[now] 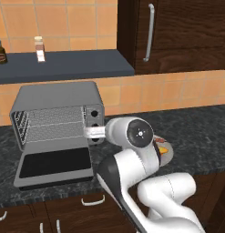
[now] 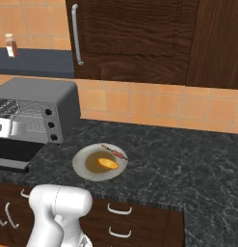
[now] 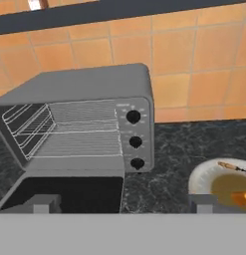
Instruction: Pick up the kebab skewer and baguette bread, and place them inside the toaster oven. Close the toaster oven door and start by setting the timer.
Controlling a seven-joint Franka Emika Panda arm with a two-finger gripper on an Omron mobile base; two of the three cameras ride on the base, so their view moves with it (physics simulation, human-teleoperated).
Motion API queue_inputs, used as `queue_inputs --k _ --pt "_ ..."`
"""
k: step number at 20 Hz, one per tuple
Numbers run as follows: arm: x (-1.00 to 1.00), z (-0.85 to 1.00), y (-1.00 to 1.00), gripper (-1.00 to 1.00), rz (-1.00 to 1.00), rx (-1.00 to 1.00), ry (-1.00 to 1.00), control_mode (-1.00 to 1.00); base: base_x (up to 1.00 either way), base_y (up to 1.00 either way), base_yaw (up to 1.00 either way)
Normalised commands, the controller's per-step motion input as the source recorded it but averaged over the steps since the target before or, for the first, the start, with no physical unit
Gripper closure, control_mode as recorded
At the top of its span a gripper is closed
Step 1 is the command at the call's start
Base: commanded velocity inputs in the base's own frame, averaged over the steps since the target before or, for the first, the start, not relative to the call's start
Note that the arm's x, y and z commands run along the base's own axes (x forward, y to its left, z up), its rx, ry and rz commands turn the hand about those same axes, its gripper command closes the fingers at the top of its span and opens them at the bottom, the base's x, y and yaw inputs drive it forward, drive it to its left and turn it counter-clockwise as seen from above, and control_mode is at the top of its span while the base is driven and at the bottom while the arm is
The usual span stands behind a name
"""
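We saw the toaster oven (image 1: 59, 113) standing on the dark speckled desk (image 2: 188, 159) against the orange tiled wall, its wire racks exposed and its three dark knobs (image 3: 135, 140) stacked down the right-hand panel. The toaster oven door (image 1: 54, 164) lay folded down flat in front of it, glass window facing up, reaching out toward the desk's front edge. Just to the right of the oven sat a pale round plate (image 2: 82, 166) with a brown centre, and both task things lay on it. The baguette bread (image 2: 108, 163) rested near the middle of the plate, its long axis running roughly left to right in the right base view. The kebab skewer (image 2: 114, 152) lay along the plate's far rim, just beyond the bread and apart from it, slanting from upper left down to lower right in that view. In the left base view the robot's own white arm covered most of the plate, leaving only a sliver of it to the right of the elbow. Above the oven ran a dark shelf (image 1: 63, 66) carrying a small spice bottle (image 1: 39, 49) and a dark jar (image 1: 0, 52), with a dark wooden cabinet (image 2: 135, 38) to the right. The fingers (image 3: 41, 204) rose at the bottom of the hand view, spread wide apart and holding nothing, hovering in front of the open door and the plate.
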Motion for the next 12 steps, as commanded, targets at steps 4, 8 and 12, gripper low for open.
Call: queue_inputs --k 4,8,12 --pt "0.00 -0.06 0.98 -1.00 0.00 0.07 -0.02 -1.00 0.00 0.00 0.00" --pt "0.06 -0.03 0.75 -1.00 0.00 0.04 -0.01 -1.00 0.00 0.00 0.00" --pt "0.51 0.00 0.30 -1.00 0.02 0.02 -0.01 -1.00 0.00 0.00 0.00"
